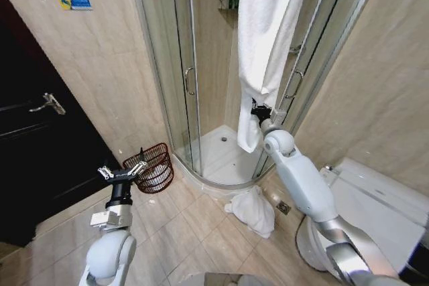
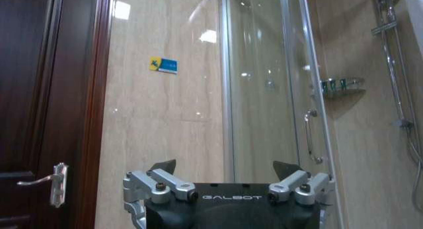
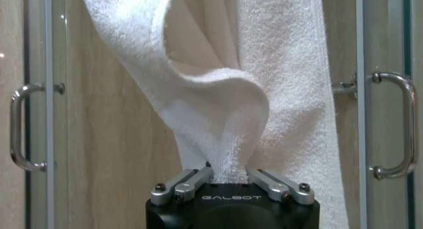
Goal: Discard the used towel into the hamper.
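We've got the right gripper (image 3: 228, 175) clenched on the hanging white terry towel (image 1: 268, 38) w/ left gripper (image 1: 123, 173) open near the small red-brown woven hamper (image 1: 153, 167); risk: thin pinch slips when pulled.

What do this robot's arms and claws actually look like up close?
Both arms are smooth, rounded pale blue-grey shells with ball-like joints. Each ends in a black wrist block printed GALBOT, carrying silver metal linkages with bolts. The left gripper has dark, pointed fingertips. The right gripper has the same silver links. No loose cables show.
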Motion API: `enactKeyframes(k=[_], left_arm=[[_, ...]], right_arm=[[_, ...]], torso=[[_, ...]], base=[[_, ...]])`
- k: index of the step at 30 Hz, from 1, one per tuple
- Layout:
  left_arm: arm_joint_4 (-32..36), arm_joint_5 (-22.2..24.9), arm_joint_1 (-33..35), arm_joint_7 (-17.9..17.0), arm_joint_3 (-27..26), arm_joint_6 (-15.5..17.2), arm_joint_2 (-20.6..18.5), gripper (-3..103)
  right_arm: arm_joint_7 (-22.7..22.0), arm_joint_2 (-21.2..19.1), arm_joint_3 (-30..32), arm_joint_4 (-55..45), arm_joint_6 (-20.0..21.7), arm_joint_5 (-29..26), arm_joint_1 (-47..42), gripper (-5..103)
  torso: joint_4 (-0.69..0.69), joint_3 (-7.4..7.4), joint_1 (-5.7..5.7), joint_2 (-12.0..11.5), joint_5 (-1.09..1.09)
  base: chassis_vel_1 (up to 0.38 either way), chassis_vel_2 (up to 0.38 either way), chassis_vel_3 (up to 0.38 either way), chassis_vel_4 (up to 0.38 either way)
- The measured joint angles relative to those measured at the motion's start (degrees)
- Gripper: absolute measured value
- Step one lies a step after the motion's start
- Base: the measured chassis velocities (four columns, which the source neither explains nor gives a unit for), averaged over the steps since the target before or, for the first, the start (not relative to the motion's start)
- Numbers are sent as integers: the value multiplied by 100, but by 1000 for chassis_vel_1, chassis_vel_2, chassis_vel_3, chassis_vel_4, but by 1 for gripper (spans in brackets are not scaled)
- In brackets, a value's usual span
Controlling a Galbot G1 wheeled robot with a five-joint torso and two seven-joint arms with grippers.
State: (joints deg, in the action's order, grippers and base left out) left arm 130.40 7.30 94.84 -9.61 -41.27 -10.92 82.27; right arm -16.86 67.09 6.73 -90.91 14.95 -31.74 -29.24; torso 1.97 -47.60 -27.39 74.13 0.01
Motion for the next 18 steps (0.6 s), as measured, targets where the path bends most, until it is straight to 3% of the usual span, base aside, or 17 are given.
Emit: enactKeyframes(k=[18], left_arm=[[42,247,145,70,-357,-234,-53,99]], right_arm=[[202,320,-48,662,-209,279,181,7]], torso=[[0,0,0,0,0]], base=[[0,0,0,0]])
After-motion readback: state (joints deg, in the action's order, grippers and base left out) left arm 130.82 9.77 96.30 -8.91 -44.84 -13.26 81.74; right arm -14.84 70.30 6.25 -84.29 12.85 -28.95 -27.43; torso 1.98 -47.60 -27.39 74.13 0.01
